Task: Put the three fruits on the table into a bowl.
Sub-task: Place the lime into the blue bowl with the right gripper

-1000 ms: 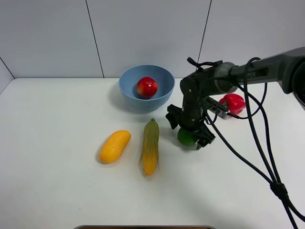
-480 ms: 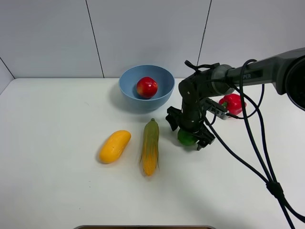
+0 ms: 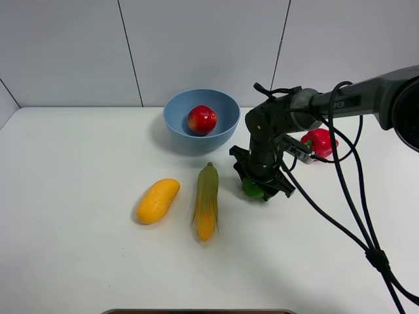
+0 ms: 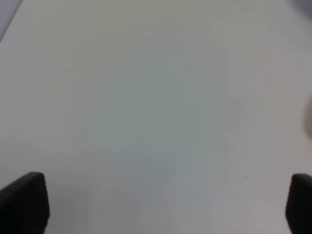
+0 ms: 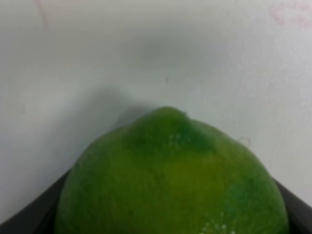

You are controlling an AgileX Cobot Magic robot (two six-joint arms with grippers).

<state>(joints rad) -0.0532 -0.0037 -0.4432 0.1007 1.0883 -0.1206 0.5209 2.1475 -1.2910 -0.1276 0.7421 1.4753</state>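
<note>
High view, nearest first: the table [image 3: 78, 255] is white, and the mango [image 3: 157, 201] lies on it toward the left, tilted on a diagonal. The corn [image 3: 207, 201] lies just beside it to the right, apart from it, with its husk end pointing away from the camera.

A little farther back and right of the corn, the lime [image 3: 253, 188] sits on the table. The right gripper [image 3: 260, 190] comes down on it from above, and its body hides most of the fruit in this view. The right wrist view supplies the detail: the lime fills the lower part of the picture, with a dark finger [image 5: 34, 219] against it on one side and another against the opposite side. Finding: the right gripper is clamped on the lime. The fruit has not lifted off the table.

Beyond the arm, partly behind it, a red pepper [image 3: 319, 141] rests on the table. Farthest back is the bowl [image 3: 196, 140], with the apple [image 3: 201, 120] inside it.

The left gripper [image 4: 156, 204] appears only in its own wrist view. Its two fingertips [image 4: 24, 202] stand wide apart above bare white table, released, with nothing between them. That picture is blurred.
</note>
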